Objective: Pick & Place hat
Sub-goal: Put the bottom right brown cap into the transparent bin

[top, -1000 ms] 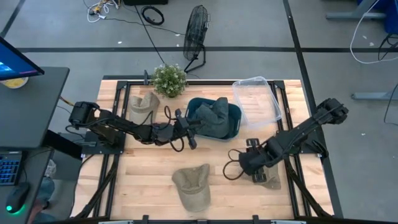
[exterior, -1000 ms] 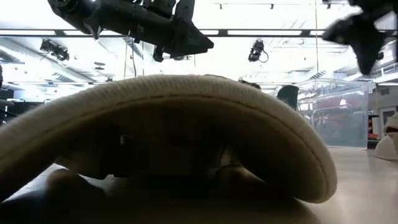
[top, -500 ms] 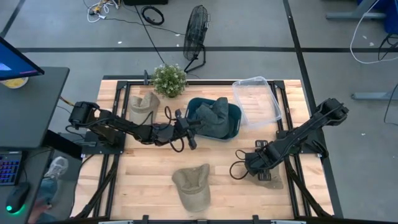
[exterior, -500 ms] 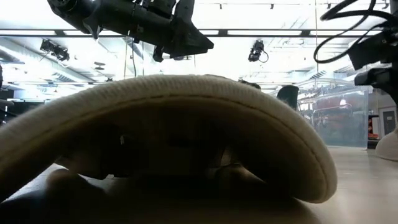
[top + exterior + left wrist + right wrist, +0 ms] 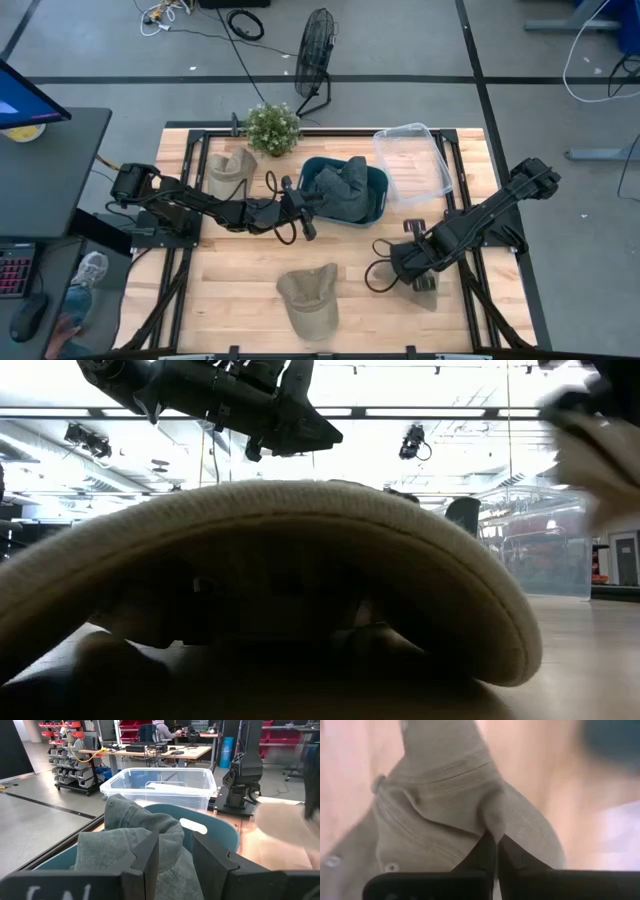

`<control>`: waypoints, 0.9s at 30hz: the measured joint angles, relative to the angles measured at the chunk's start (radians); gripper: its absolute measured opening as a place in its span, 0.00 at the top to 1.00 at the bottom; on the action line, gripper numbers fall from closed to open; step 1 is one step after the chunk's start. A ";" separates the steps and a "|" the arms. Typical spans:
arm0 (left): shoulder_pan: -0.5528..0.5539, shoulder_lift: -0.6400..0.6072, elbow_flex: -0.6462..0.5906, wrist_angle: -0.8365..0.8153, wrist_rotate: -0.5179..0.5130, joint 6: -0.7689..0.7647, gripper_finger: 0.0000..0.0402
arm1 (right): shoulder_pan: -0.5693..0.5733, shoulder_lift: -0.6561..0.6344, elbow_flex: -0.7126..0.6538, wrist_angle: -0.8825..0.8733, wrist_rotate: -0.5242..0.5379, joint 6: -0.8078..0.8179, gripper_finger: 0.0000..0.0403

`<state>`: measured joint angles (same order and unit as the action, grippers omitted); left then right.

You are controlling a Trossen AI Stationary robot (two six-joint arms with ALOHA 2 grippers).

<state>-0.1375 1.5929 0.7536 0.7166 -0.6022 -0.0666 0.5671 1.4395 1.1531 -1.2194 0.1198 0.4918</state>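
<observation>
No legible txt or labels.

Wooden table (image 5: 240, 270) carries two tan hats (image 5: 308, 300) (image 5: 231, 168) — teal bin (image 5: 377, 200), clear tub (image 5: 412, 160) (potted plant (image 5: 272, 127) at back edge).

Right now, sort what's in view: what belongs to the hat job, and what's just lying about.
Job: tan hat pinched by right fingers; front hat; back hat; teal bin holding a grey hat; left gripper.

Lying about: plant; clear tub; fan.
</observation>
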 joint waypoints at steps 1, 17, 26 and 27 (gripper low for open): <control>0.001 0.000 0.000 0.000 0.000 0.000 0.70 | 0.000 0.000 0.042 -0.047 0.064 -0.012 0.98; 0.001 0.000 0.000 -0.012 0.000 0.000 0.70 | -0.135 -0.063 0.280 -0.352 1.089 -0.369 0.99; 0.001 0.000 0.000 -0.011 0.000 -0.005 0.70 | -0.432 -0.202 0.151 -0.341 1.098 -0.442 0.99; 0.001 0.000 0.000 -0.011 0.000 -0.005 0.70 | -0.459 -0.216 0.124 -0.326 1.098 -0.463 0.99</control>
<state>-0.1368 1.5932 0.7536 0.7059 -0.6018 -0.0711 0.1080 1.2237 1.2772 -1.5458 1.2175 0.0286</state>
